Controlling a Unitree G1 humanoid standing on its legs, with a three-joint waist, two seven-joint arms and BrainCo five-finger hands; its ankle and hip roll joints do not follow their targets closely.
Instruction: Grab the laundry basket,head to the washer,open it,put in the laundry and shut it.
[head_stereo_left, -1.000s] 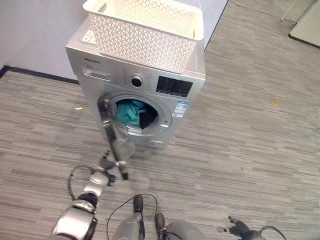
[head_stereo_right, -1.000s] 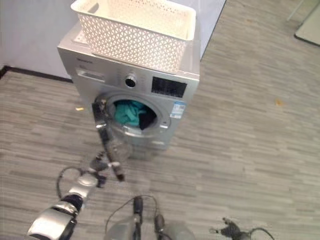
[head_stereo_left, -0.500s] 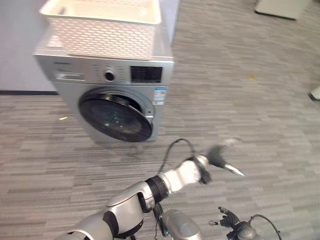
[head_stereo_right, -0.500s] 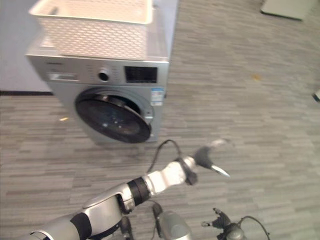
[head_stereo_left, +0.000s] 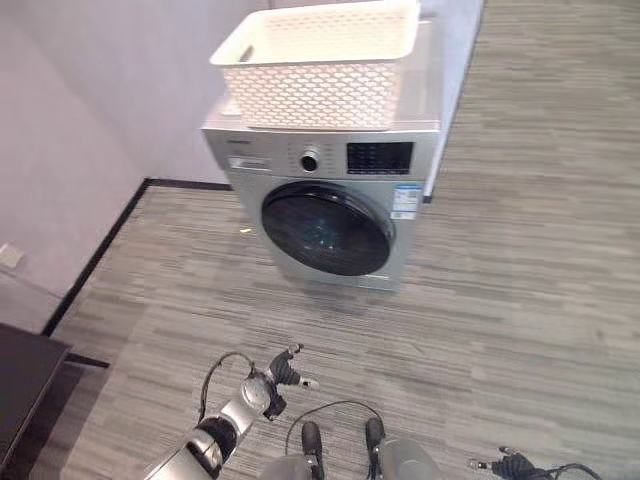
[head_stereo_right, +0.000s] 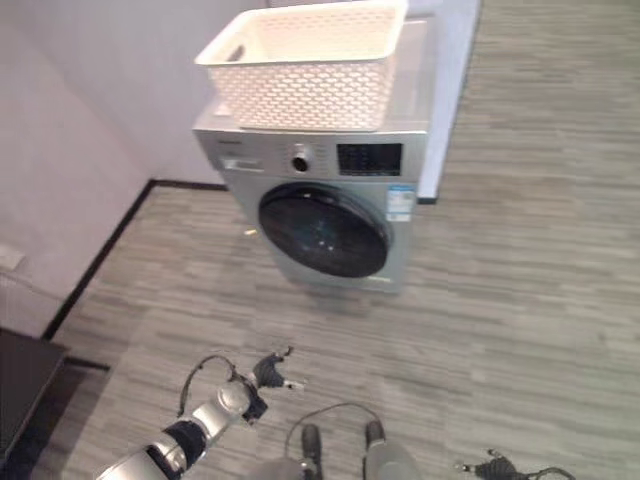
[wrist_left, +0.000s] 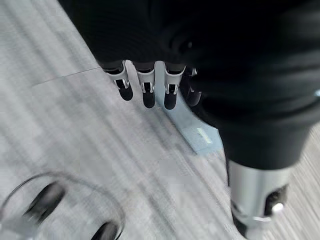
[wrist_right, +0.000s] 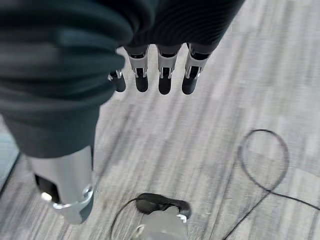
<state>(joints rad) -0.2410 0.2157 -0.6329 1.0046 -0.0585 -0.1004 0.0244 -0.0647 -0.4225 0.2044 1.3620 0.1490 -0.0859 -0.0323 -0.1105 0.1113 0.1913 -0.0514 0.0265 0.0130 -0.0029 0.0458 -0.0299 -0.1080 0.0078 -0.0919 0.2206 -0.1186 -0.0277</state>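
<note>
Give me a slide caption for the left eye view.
Washer door slightly ajar, empty white basket on top, left hand open.

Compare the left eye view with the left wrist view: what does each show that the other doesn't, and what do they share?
The left eye view adds the whole washer, its round door slightly ajar, the white laundry basket standing on top, and the right hand low near the floor. The left wrist view adds a close look along the left hand: its fingers hang relaxed and hold nothing. Both share the left hand and the grey striped floor.
</note>
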